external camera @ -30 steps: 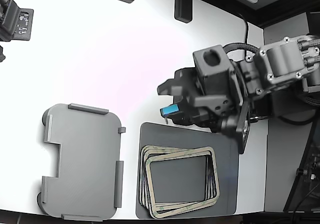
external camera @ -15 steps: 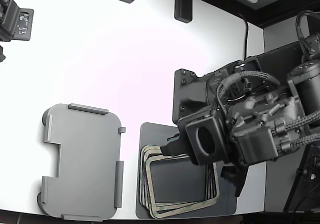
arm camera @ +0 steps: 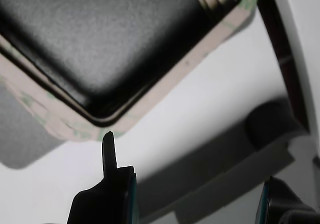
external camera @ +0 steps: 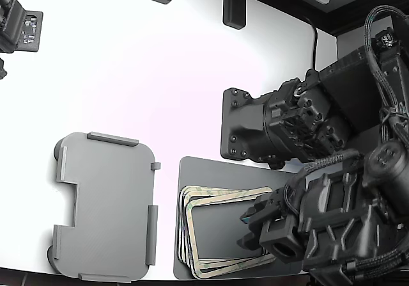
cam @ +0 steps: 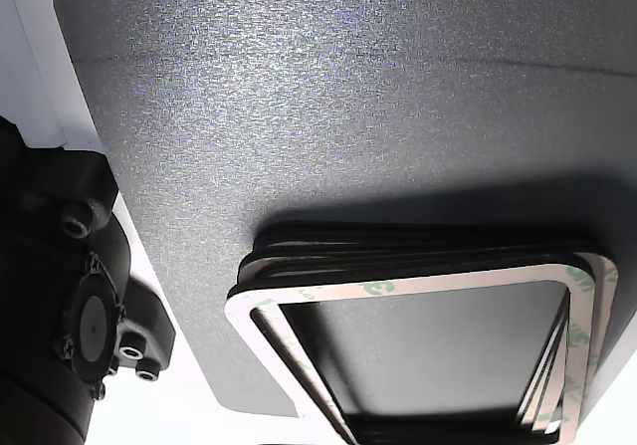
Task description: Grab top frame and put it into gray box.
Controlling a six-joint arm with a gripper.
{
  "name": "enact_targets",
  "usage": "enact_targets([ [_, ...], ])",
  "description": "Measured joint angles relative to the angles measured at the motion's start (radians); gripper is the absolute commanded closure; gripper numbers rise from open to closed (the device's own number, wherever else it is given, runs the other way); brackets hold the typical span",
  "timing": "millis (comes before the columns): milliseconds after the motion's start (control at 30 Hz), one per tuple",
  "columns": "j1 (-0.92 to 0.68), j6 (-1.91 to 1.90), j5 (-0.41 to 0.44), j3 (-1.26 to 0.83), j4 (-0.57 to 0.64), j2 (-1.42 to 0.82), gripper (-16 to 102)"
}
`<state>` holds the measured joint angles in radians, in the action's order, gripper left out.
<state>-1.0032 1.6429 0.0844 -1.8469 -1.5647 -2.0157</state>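
Observation:
The top frame [external camera: 211, 198] is a thin beige-tan rectangle with faint green patches, lying on a stack of alike frames on a dark mat [external camera: 204, 171]. The gray box [external camera: 102, 206] sits empty at the exterior view's left, apart from the stack. My gripper [external camera: 249, 230] hangs over the right part of the stack, its arm covering that side. In the wrist view a rounded corner of the top frame [arm camera: 187, 63] lies just beyond my fingertips [arm camera: 107, 151]. The gripper [arm camera: 190, 184] is open and empty. The other view shows the top frame [cam: 398, 288] on the stack.
The dark mat [cam: 299, 116] lies under the stack on the white table [external camera: 140, 75]. A black mount block [external camera: 246, 126] stands just behind the mat. Dark fixtures [external camera: 233, 7] sit at the table's far edge and a black device [external camera: 19, 27] at the far left.
The arm has swung from behind the mat down towards the table's front. The gripper now hangs over the right part of the frame stack and hides it.

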Motion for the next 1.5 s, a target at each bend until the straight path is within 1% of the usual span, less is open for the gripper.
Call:
enact_targets([
  [133,-0.104,-0.021,0.031,0.035,-0.023,0.078,-11],
  [167,-0.127,-0.017,0.031,0.046,-0.029,0.100,-7],
  [267,-0.181,-0.031,0.011,0.071,-0.041,0.160,-6],
  [300,-0.196,-0.038,0.006,0.075,-0.041,0.178,-4],
  [367,-0.222,-0.023,-0.009,0.075,-0.032,0.207,7],
  [433,-0.247,0.006,-0.018,0.081,-0.025,0.233,14],
  [600,-0.310,0.057,-0.029,0.127,-0.031,0.298,0],
  [633,-0.322,0.052,-0.032,0.127,-0.029,0.304,-1],
  [733,-0.347,0.092,-0.049,0.129,-0.020,0.318,-1],
  [833,-0.356,0.173,-0.078,0.141,-0.020,0.330,-5],
  [900,-0.368,0.209,-0.080,0.143,-0.020,0.330,-8],
  [933,-0.374,0.212,-0.080,0.143,-0.018,0.330,-8],
  [1033,-0.376,0.218,-0.080,0.146,-0.018,0.351,-4],
  [1133,-0.377,0.219,-0.080,0.155,-0.018,0.379,-2],
  [1300,-0.388,0.215,-0.084,0.161,-0.003,0.419,-8],
  [1367,-0.394,0.213,-0.084,0.172,0.003,0.434,-8],
  [1400,-0.396,0.215,-0.083,0.179,0.003,0.442,-6],
  [1500,-0.400,0.204,-0.075,0.213,-0.002,0.474,6],
])
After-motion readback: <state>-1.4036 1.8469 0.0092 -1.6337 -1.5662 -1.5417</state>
